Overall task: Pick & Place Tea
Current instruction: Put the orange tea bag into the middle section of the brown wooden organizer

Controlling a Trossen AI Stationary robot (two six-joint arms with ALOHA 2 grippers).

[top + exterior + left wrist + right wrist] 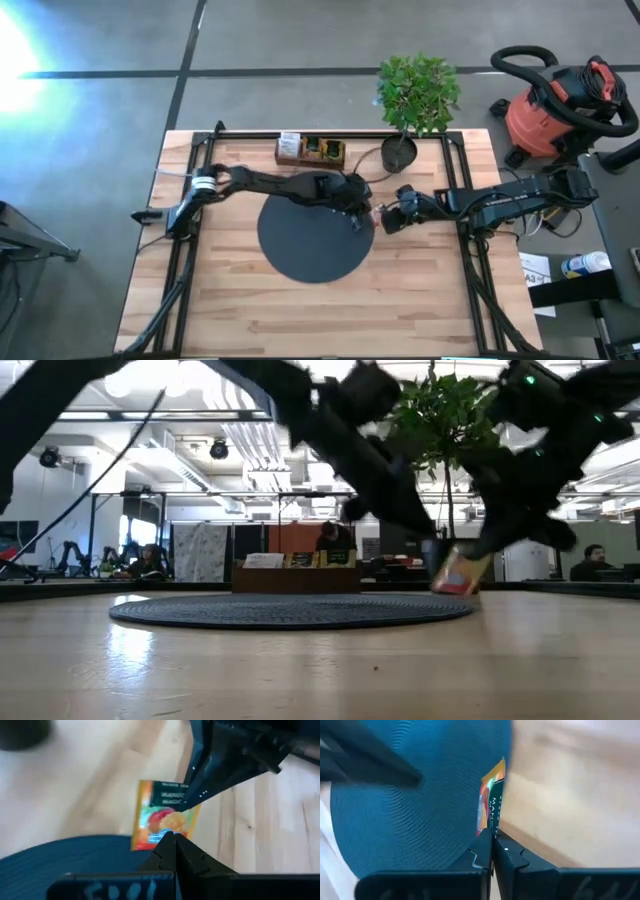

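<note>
One tea sachet [162,815], orange with a fruit picture, is over the right rim of the round black mat [300,245]. My right gripper [492,847] reaches in from the table's right and is shut on it. My left gripper [172,840], shut, points at the sachet's printed face from the left. The right wrist view shows its dark fingers [395,772] a short way off the sachet [492,795], so it touches nothing. In the low view the sachet [458,573] hangs tilted just above table level. My right gripper pinches the sachet by one edge [493,827] between its two fingers. In the left wrist view that is the upper right corner [192,802]. The fingers slant down from the table's right side. The sachet stands on edge below them, tilted. Whether its lower end touches the mat, I cannot tell.
A small wooden box [310,150] with coloured packets stands at the table's far edge. A potted plant [415,95] is to its right, close behind both grippers. A red shop vacuum [560,105] is off the table at the far right. Bare wood lies along the near side.
</note>
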